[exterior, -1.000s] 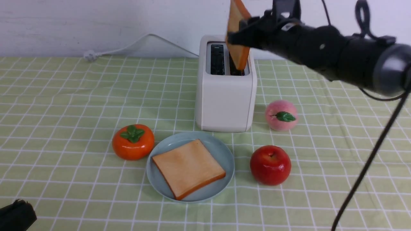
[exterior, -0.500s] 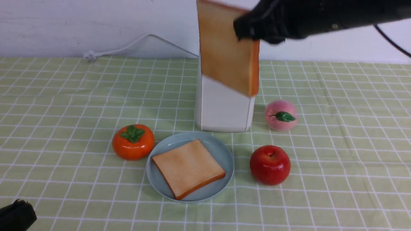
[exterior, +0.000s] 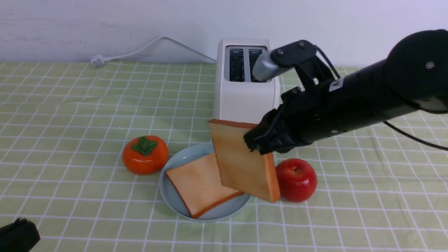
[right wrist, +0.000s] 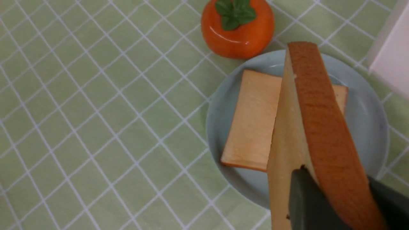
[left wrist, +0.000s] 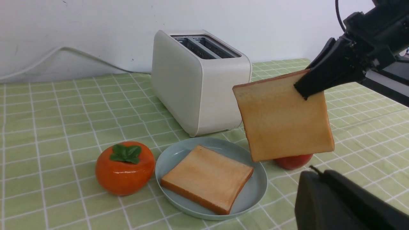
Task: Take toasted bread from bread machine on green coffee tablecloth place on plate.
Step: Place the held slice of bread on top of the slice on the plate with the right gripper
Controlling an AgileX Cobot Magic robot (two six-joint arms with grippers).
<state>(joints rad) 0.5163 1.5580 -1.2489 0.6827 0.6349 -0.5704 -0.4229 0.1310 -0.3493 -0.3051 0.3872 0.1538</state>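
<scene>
While you scan L to R, status: 1 slice plated, 2nd in the air, not yet down.
L gripper (exterior: 17, 233): parked at the near-L corner, jaws closed, nothing in them; no part in this step.
Tablecloth (exterior: 70, 105): green grid, lies under everything.
Persimmon (exterior: 145, 154): just beside the plate's L rim; not yours to move.
Plate (exterior: 170, 198): in front of the bread machine, btw persimmon & apple.
Plated slice (exterior: 199, 182): flat on the plate, covers most of it. Done.
Held slice (exterior: 241, 164): hangs near upright, tilted, over the plate's R side; looks clear of plated slice & rim.
Bread machine (exterior: 245, 101): behind the plate, both slots look empty, so pulling out is done.
R gripper (exterior: 257, 143): jaws part-closed, pinched on the held slice's top-R corner.
Apple (exterior: 297, 180): just R of the plate, near the held slice's low corner; mind it.
Left to do: lower, lay it flat on the plated slice, let go, back off.
</scene>
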